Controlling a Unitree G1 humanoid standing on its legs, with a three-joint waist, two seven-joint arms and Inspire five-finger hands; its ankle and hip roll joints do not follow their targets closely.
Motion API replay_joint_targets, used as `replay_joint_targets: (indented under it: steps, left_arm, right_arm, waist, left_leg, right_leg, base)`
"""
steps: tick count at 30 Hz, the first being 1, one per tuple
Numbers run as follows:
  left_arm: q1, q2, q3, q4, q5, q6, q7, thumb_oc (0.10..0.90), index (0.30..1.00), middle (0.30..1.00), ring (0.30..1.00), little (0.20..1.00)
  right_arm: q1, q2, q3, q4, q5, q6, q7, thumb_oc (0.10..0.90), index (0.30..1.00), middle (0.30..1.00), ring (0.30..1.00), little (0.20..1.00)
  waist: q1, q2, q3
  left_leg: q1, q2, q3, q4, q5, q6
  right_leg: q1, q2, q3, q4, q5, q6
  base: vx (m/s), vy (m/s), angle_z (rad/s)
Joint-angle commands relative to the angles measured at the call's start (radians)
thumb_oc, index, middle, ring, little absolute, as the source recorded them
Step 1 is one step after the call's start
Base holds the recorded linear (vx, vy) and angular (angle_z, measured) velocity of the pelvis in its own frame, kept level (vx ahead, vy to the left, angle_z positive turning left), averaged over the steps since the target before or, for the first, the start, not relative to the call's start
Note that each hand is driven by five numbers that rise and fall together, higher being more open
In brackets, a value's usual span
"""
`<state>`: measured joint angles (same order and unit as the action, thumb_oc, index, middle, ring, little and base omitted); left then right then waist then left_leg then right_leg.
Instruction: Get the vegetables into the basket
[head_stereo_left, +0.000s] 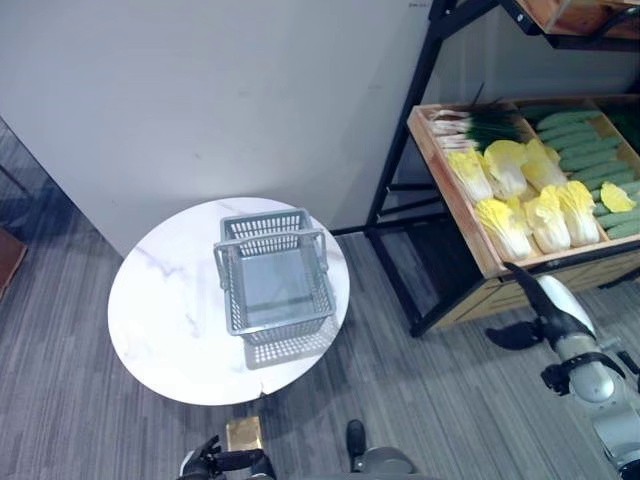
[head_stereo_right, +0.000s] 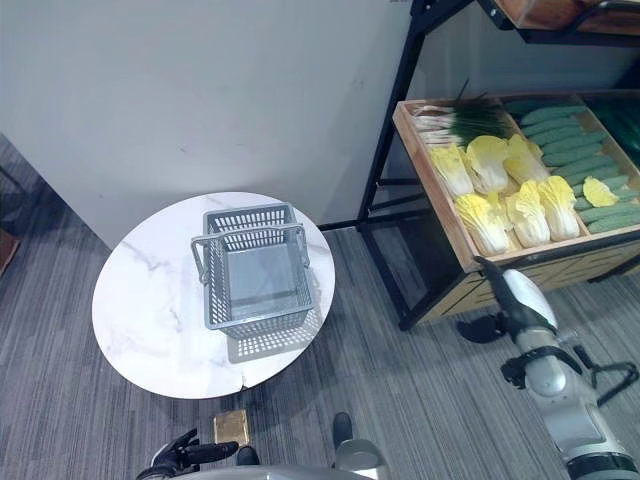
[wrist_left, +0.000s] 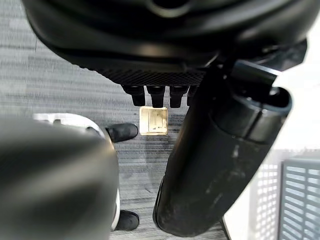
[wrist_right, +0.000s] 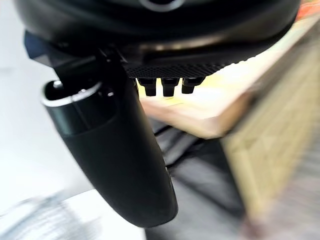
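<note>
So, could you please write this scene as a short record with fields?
basket: grey, empty, upright on table
table: round, white marble
crate: wooden, on the rack, right of table
cabbages: yellow, in crate
cucumbers: green, in crate
right robot hand: open, at the crate's front edge, holds nothing
left robot hand: open, just off the table's near edge, holds nothing

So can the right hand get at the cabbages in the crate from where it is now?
Probably yes: the right hand hangs open just below the crate's front edge, the cabbages lie uncovered, nothing between.
</note>
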<state>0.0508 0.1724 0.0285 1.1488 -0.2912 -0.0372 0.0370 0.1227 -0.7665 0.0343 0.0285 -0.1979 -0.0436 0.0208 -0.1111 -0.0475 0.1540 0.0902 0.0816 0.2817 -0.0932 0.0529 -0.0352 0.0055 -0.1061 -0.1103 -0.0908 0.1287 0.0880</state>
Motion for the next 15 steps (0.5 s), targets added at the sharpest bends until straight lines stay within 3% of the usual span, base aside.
replay_joint_targets:
  steps: [1,6,15]
  left_arm:
    - [-0.053,0.028,0.022,0.031,0.049,-0.013,0.01,0.9,1.0,1.0,1.0,1.0]
    - [-0.04,0.017,-0.003,0.046,0.062,-0.021,0.016,0.9,1.0,1.0,1.0,1.0]
    - [-0.028,0.018,-0.042,0.055,0.062,-0.024,0.023,0.9,1.0,1.0,1.0,1.0]
  right_arm:
    - [-0.146,-0.022,0.005,-0.051,-0.005,-0.078,-0.022,0.9,1.0,1.0,1.0,1.0]
    - [-0.315,-0.008,0.097,-0.124,0.019,-0.165,-0.08,0.9,1.0,1.0,1.0,1.0]
    - [-0.662,0.091,0.339,-0.058,0.008,-0.153,-0.087,0.9,1.0,1.0,1.0,1.0]
  waist:
    - [0.028,-0.029,0.029]
    - [0.065,-0.021,0.015]
    - [0.123,-0.018,0.016]
  left_leg:
    - [0.036,0.021,-0.024,0.006,-0.089,-0.008]
    - [0.038,0.021,-0.046,0.006,-0.09,-0.009]
    - [0.033,0.024,-0.064,0.006,-0.084,-0.012]
  right_leg:
    - [0.018,-0.092,0.0,0.005,0.005,0.047]
    - [0.037,-0.089,-0.015,0.004,-0.006,0.045]
    - [0.045,-0.082,-0.027,0.004,-0.012,0.036]
  base:
    - [0.01,-0.025,0.05]
    - [0.02,-0.024,0.15]
    - [-0.01,-0.011,0.03]
